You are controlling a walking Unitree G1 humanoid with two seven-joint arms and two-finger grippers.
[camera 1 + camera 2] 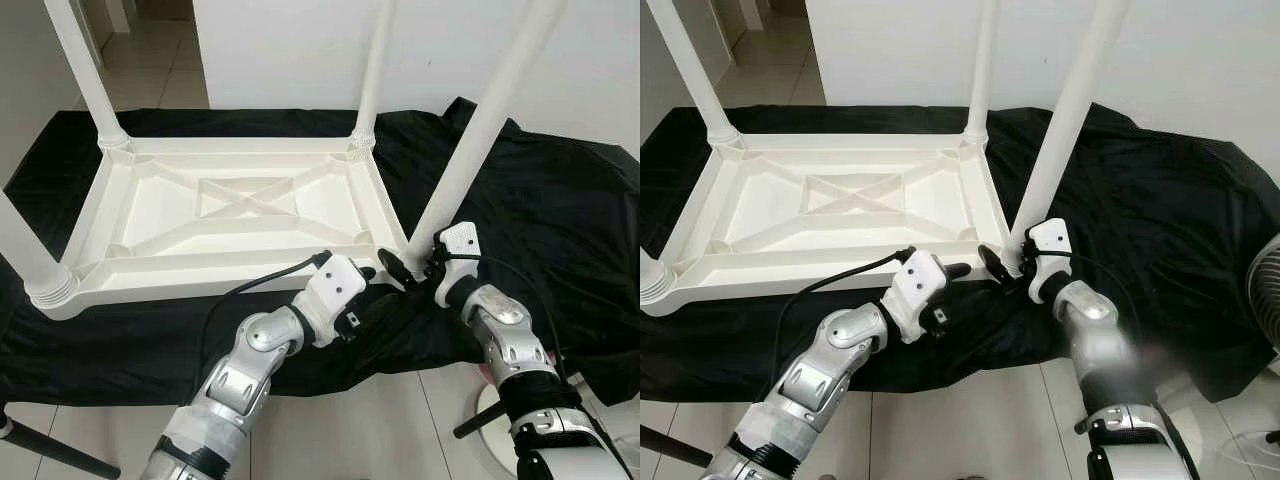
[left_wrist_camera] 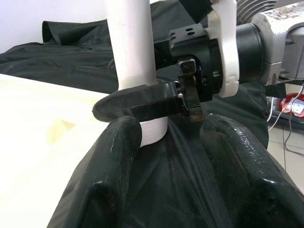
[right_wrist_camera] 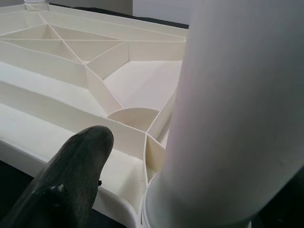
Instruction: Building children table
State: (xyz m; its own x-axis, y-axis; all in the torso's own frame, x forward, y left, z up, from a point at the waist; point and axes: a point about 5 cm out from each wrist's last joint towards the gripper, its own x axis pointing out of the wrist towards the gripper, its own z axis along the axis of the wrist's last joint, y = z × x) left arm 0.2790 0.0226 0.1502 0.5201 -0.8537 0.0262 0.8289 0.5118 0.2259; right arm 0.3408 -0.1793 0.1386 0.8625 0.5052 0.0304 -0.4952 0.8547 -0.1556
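A white plastic children's table (image 1: 200, 275) lies upside down on a black cloth (image 1: 560, 220), with its legs pointing up. My right gripper (image 1: 1008, 262) is at the base of the near right leg (image 1: 470, 140). It is open: one finger (image 2: 137, 102) crosses in front of the leg's collar, and in the right wrist view that finger (image 3: 71, 180) stands apart from the leg (image 3: 237, 118). The other finger is hidden by the leg. My left gripper (image 2: 173, 156) is open just left of that corner, low over the cloth and holding nothing.
Three more legs stand at the other corners, the near left one (image 1: 30, 255) close to the cloth's edge. Tiled floor (image 1: 380, 430) lies under my arms. A fan (image 1: 1270, 290) stands at the far right, and a dark rod (image 1: 50, 450) crosses the floor at lower left.
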